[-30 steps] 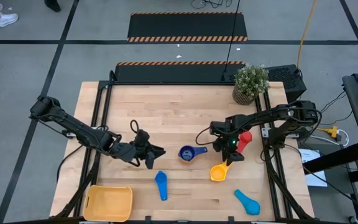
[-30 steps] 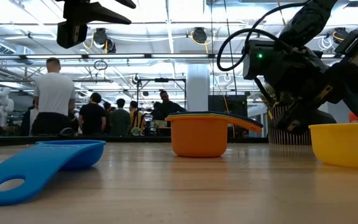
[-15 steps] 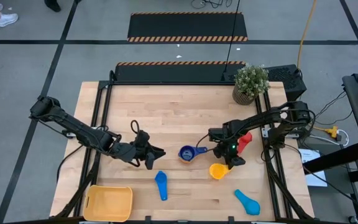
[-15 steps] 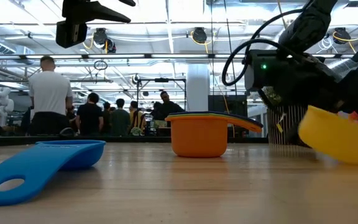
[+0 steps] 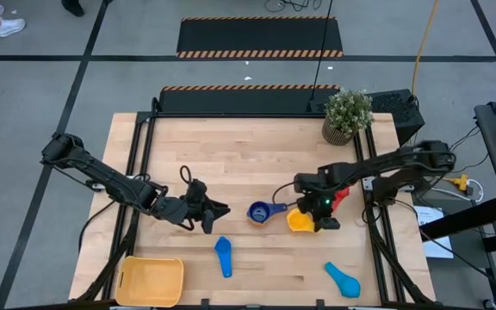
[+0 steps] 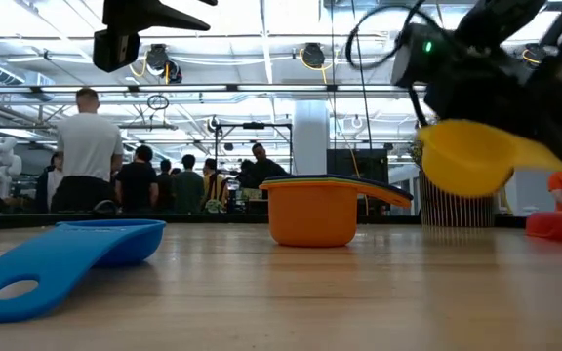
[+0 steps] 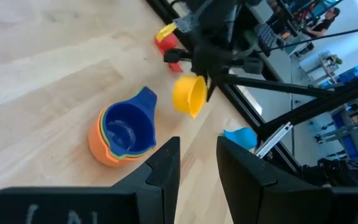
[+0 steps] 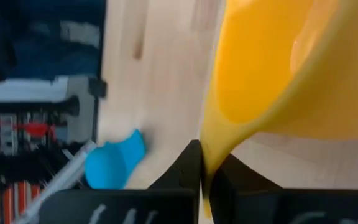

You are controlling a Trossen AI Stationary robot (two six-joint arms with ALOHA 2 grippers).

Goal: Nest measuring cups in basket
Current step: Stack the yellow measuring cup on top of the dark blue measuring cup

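A yellow measuring cup [image 5: 300, 222] hangs above the table right of centre, with my right gripper [image 5: 319, 217] shut on it. To its left stands a nested stack of cups [image 5: 259, 212], orange outermost and dark blue innermost, bottom down on the table. My left gripper [image 5: 216, 209] hovers left of the stack, open with nothing between its fingers [image 7: 166, 163]. A blue cup [image 5: 223, 255], a light blue cup [image 5: 343, 278] and a red cup [image 5: 340, 194] lie apart on the table. The yellow-orange basket [image 5: 151, 282] sits at the near left corner. My right gripper pinches the yellow cup's handle [image 8: 207, 154] between its two fingers, which slant down from the table's right side. The cup [image 6: 466, 156] is lifted clear of the table and tilted, its bowl toward the stack.
A potted plant [image 5: 347, 116] stands at the far right corner. Bare wood lies between the stack and the basket, apart from the blue cup. People stand in the room beyond the far edge.
My right gripper has risen and carried the yellow cup off the table, a little toward the far edge and the stack. The cup stood flat on the table a second ago, then tipped, and now hangs tilted and clear.
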